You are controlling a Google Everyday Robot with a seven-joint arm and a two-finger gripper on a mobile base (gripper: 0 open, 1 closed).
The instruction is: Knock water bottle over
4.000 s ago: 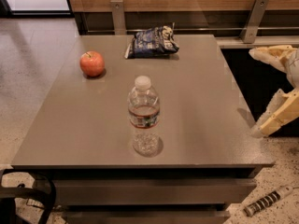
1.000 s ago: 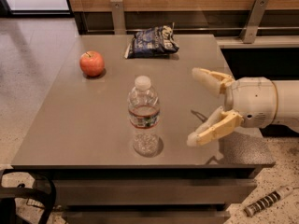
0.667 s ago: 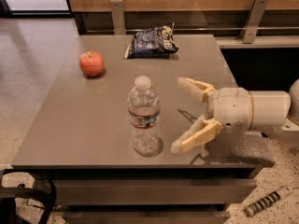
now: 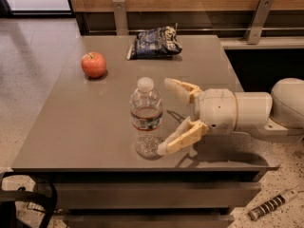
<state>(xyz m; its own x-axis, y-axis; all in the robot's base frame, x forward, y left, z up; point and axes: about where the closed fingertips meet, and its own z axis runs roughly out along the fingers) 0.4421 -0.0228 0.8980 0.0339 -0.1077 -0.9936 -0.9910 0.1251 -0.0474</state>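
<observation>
One water bottle, one apple, one dark snack bag, all on one counter. One gripper just right of the water bottle, two jaws spread apart.

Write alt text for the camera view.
The open two-finger tool extends in from the right, just beside an upright water bottle near the front of a grey table. A red apple and a dark snack bag lie farther back.
</observation>
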